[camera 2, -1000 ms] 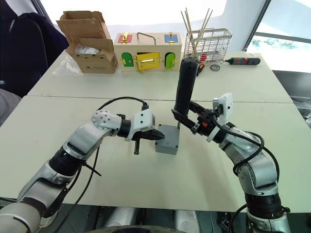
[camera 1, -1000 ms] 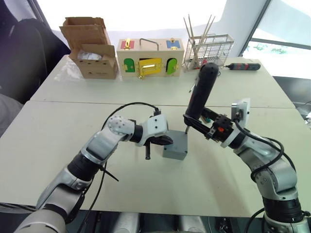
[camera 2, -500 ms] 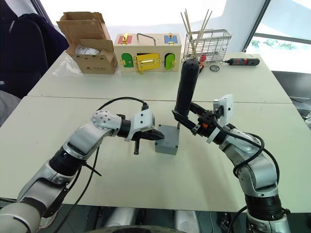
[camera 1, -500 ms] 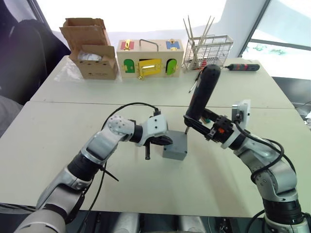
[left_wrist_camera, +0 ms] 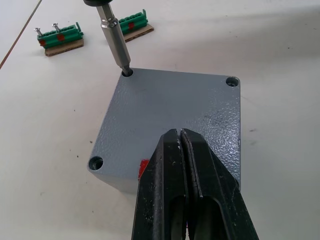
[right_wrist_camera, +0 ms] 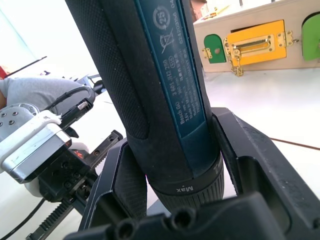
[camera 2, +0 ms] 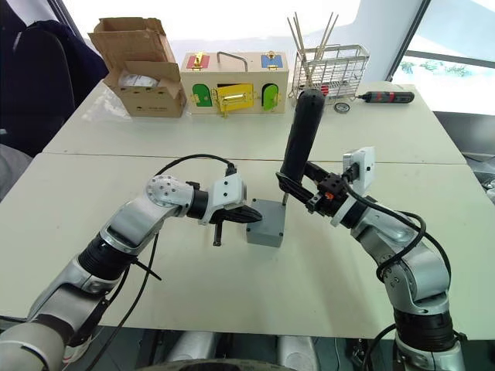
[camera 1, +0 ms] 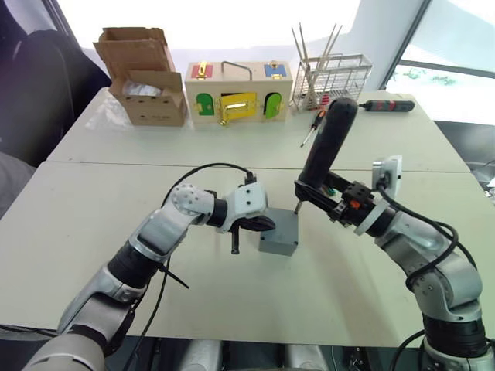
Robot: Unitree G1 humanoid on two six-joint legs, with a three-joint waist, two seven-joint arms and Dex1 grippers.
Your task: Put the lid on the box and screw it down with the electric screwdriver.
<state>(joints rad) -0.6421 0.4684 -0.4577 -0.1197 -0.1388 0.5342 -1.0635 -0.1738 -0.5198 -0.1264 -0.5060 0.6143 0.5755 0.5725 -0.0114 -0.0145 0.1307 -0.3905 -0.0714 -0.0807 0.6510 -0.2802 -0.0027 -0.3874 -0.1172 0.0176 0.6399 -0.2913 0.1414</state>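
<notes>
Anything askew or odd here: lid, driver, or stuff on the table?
Nothing stands out. The lid sits square on the box, the driver bit is in one corner hole, held by the right claw. The shut left claw presses the lid. The driver leans slightly.

Strong backlight from the windows [camera 1: 433, 46] behind the counter [camera 1: 93, 193] — sky blown out to white up top. Soft, faint shadows on the pale surface. Wide-angle bend at head-view edges. Left wrist close-up sharp — right wrist background soft, slightly hazy.
</notes>
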